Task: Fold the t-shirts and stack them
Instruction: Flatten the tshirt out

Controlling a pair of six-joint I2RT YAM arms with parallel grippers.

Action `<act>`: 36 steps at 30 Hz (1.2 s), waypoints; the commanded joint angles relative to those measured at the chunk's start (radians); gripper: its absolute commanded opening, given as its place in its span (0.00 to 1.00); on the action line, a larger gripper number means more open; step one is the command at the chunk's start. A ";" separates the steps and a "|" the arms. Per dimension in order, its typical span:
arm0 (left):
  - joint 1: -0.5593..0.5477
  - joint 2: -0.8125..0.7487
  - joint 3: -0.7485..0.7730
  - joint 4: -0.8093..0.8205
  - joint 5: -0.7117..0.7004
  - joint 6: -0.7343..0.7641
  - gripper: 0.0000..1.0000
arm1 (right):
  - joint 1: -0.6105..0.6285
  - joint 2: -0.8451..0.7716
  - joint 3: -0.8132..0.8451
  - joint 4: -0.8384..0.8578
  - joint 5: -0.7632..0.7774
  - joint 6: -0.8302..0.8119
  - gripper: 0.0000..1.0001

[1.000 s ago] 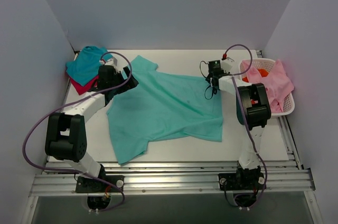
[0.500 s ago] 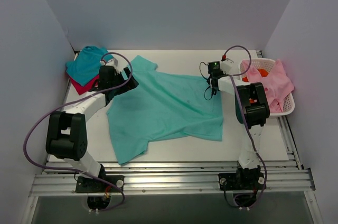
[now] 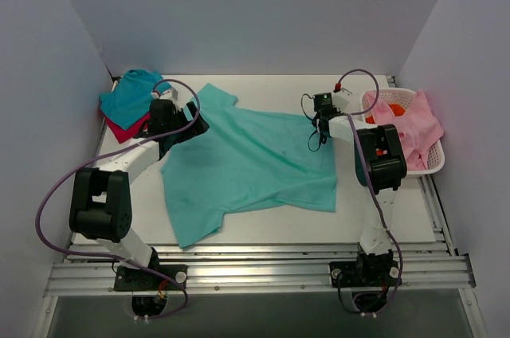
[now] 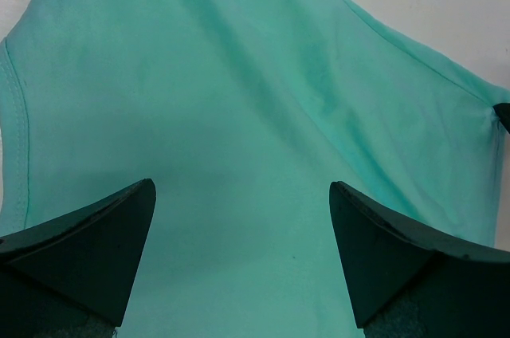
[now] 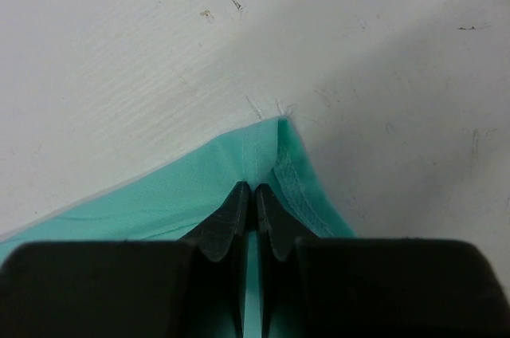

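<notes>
Right wrist view first: the right gripper (image 5: 255,204) has its jaws pressed together on the hemmed corner of the mint-green t-shirt (image 5: 159,210). The corner's tip pokes out just past the fingertips at 12 to 1 o'clock, and bare table (image 5: 143,51) lies beyond it. By the look of it, a thin nip of cloth is caught between them.

Over to the left wrist: the left gripper (image 4: 239,234) stands with jaws wide apart above the same shirt. Smooth cloth fills the gap between the fingers and runs on toward 12 o'clock; nothing is held.

From above, the shirt lies spread flat mid-table. The right gripper sits at its 2 o'clock corner and the left near its 10 o'clock shoulder. The teal shirt (image 3: 127,95) and the magenta-red shirt (image 3: 119,129) are piled at the table's 10 o'clock corner, teal on top. The white basket (image 3: 430,164) is at 3 o'clock.

Handling call: this is light, limp, thin knit that will sag and drag rather than hold a shape. Best taken at hems and corners, where the doubled seam gives the fingers something to bite. A one-layer pinch could slip free, and a lone corner lift will trail the rest.
</notes>
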 commanded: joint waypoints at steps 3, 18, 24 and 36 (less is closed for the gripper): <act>0.004 0.012 0.016 0.037 0.002 0.013 1.00 | 0.001 -0.063 0.006 -0.037 -0.008 0.000 0.00; 0.004 0.018 0.022 0.034 0.005 0.017 1.00 | -0.035 0.030 0.272 -0.157 0.005 -0.036 0.00; 0.001 0.044 0.033 0.035 0.004 0.017 1.00 | -0.083 0.256 0.568 -0.238 -0.024 -0.033 0.00; -0.013 0.039 0.050 0.032 -0.001 0.017 1.00 | -0.154 0.415 0.778 -0.063 -0.225 -0.035 0.85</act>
